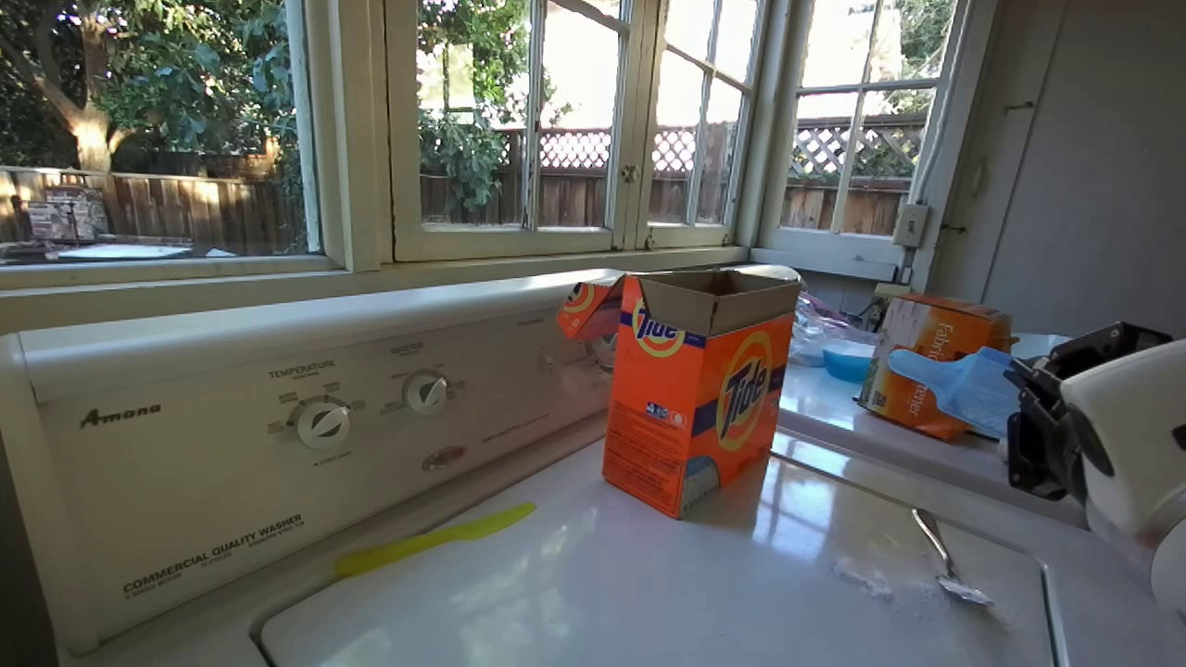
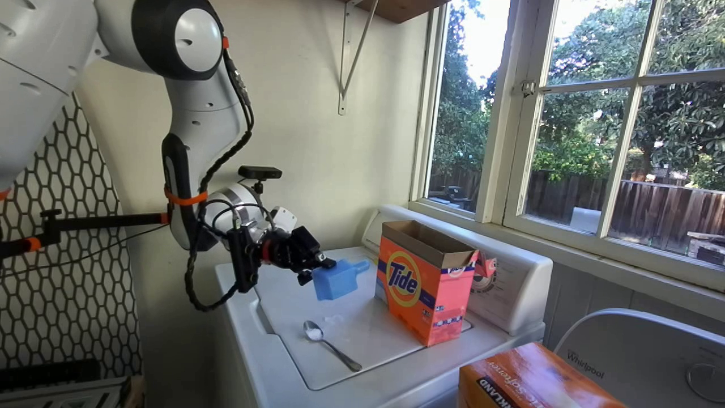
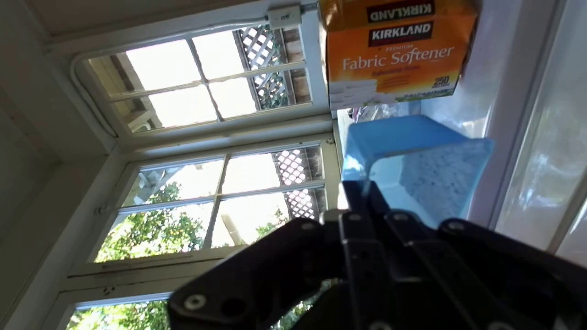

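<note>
Pincer (image 3: 366, 195): fingers drawn together, the thin wall of the blue scoop (image 2: 335, 281) pinched between their tips at its rim.
Blue scoop: suspended above the washer (image 2: 365, 323), clear of its lid (image 1: 574, 593) and apart from the Tide box (image 1: 700, 408); the handle points away from the pincer, toward the control panel (image 1: 491, 394); the mouth, in the wrist view, faces back along the fingers.
Scoop interior: white specks (image 3: 440, 183) cling to one wall; whether more lies deeper in, I cannot tell.
Tide box: orange, upright on the washer, its top uncovered, one flap bent outward on the control-panel side.
Spoon (image 2: 333, 347): metal, lying on the lid, white powder (image 2: 314, 334) in its bowl and a thin pale scatter (image 1: 864, 576) just beside it.
Yellow-green utensil (image 1: 435, 539): knife-shaped, lying flat near the foot of the control panel.
Fabric softener box (image 3: 396, 68): orange, marked Kirkland, resting on the neighbouring white machine (image 2: 634, 340); in the wrist view it shows past the scoop.
Blue bowl (image 1: 845, 361): just beside the fabric softener box, on the same machine.
Windows (image 1: 639, 111): running behind the washer, trees (image 2: 589, 130) and a wooden fence (image 2: 662, 204) visible through the panes.
</note>
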{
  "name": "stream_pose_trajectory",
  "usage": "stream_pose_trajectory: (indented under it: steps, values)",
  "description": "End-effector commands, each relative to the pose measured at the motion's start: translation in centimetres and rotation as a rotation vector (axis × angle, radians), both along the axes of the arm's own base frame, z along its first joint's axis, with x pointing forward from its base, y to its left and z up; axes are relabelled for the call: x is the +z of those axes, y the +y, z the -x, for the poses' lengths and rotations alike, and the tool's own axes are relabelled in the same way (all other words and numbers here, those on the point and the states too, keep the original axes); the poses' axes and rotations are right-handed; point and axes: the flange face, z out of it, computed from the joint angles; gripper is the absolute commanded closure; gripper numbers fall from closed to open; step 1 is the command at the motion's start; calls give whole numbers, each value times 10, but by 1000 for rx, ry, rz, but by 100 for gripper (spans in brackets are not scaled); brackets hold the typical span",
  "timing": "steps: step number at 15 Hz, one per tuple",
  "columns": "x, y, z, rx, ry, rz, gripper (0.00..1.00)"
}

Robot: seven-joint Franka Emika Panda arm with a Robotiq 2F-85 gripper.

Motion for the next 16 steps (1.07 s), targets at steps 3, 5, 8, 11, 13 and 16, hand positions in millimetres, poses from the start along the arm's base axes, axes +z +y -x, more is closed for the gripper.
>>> stream_pose_trajectory:
  steps: [3,5,8,11,13,16]
  values:
    - [11,-10,3,-50,-9,-131,99]
    - [14,-13,1,-67,-18,-180,99]
    - [17,-15,-1,-77,-39,-271,99]
    - [22,-13,-2,-59,-52,-369,99]
    - [27,-11,-3,-43,-62,-427,99]
    - [36,-11,-4,-23,-76,-497,99]
